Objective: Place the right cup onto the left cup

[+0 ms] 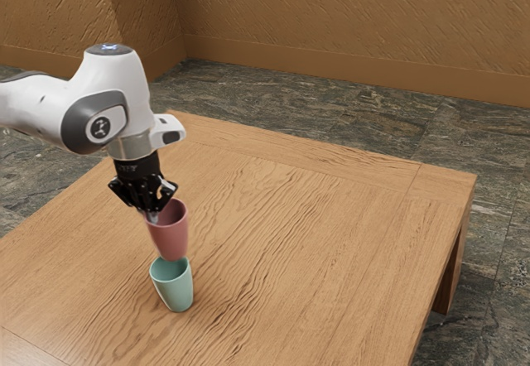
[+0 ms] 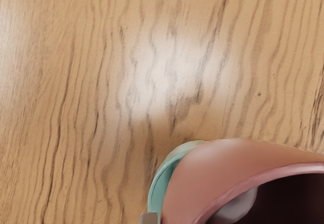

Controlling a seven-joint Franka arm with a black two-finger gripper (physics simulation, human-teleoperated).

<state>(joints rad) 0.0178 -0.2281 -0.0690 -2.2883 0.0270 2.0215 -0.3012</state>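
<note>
My gripper [image 1: 152, 215] points down at the pink cup's rim, on the side toward the exterior view's left. It grips the wall of the pink cup [image 1: 171, 235], which hangs nearly upright. Just below stands the teal cup [image 1: 174, 286] on the table, upright; the pink cup's base covers part of its opening, and contact between them cannot be told. In the wrist view, my gripper [image 2: 192, 213] has one fingertip inside the pink cup [image 2: 217, 165] and the other outside. The teal cup [image 2: 160, 187] peeks out from beneath, mostly hidden.
The wooden table [image 1: 331, 225] extends around the cups, its far edge and one corner toward the exterior view's right. Dark stone floor [image 1: 348, 105] lies beyond, with a brown wall [image 1: 356, 10] behind it.
</note>
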